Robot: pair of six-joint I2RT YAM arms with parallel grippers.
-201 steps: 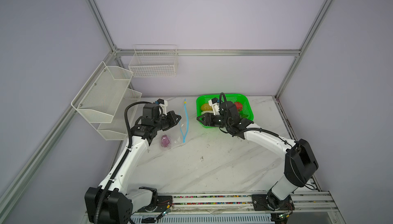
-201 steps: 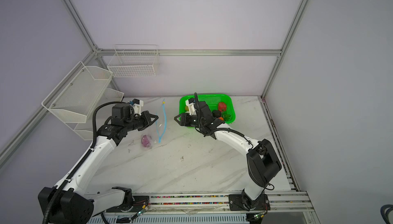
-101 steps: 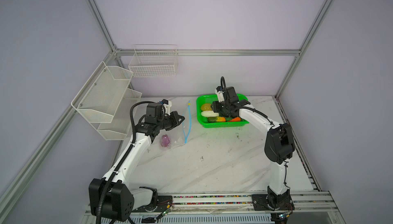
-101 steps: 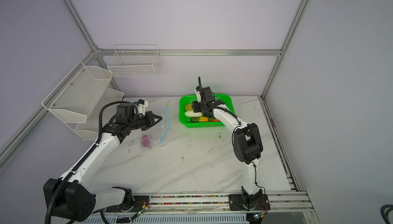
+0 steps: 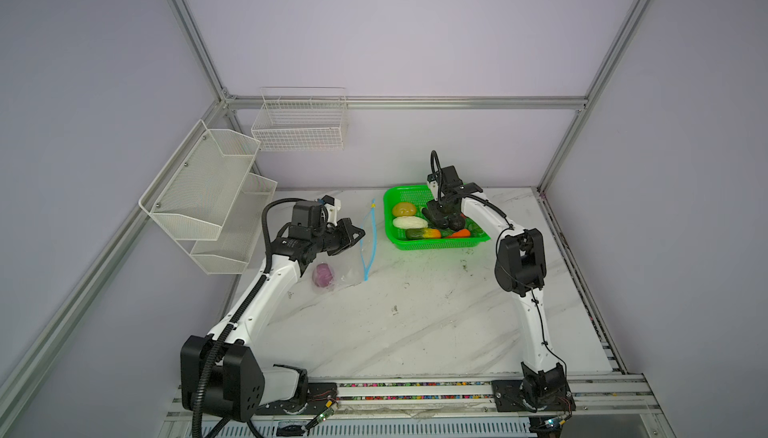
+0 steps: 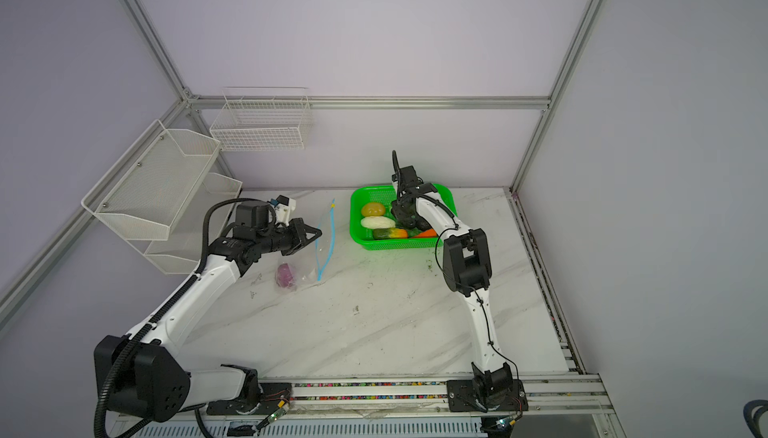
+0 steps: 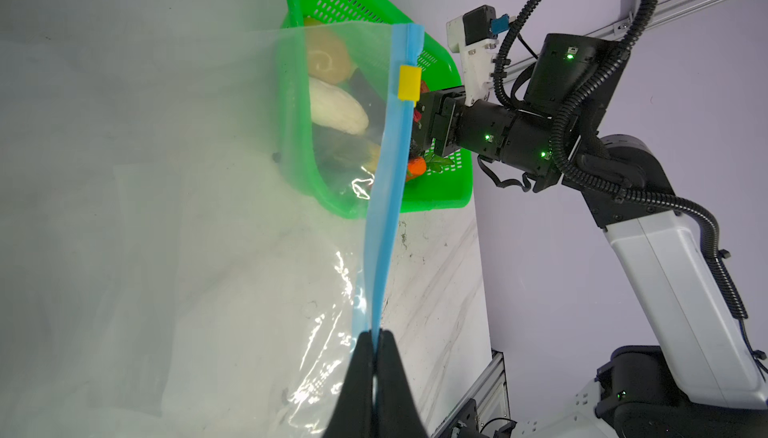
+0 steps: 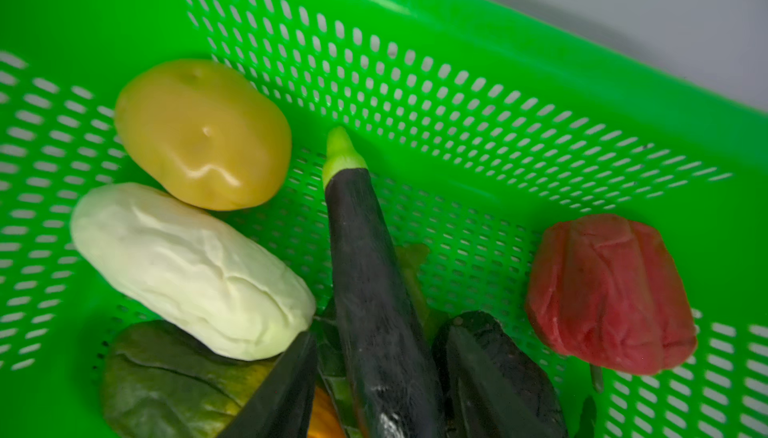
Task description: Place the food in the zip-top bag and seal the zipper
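Observation:
The clear zip-top bag (image 5: 347, 263) lies left of the basket with a purple onion (image 5: 323, 274) inside it. My left gripper (image 7: 376, 334) is shut on its light blue zipper (image 7: 390, 165) and holds that edge up; the yellow slider (image 7: 409, 82) sits at the far end. My right gripper (image 8: 384, 327) is down in the green basket (image 8: 457, 103), open, one finger on each side of the dark eggplant (image 8: 365, 248) with slim gaps. Around it lie the potato (image 8: 203, 136), white oblong (image 8: 187, 269), red pepper (image 8: 606, 294) and greens (image 8: 166, 382).
In both top views the basket (image 5: 440, 244) stands at the back of the marble table, with corn (image 5: 422, 233) and a carrot (image 5: 459, 233) along its front wall. White wire shelves (image 5: 208, 190) hang on the left wall and a wire basket (image 5: 299, 124) on the back wall.
My right arm swung from the basket's left front, rose over the basket and came down into it around the eggplant. My left gripper kept its hold on the zipper edge, shifting slightly.

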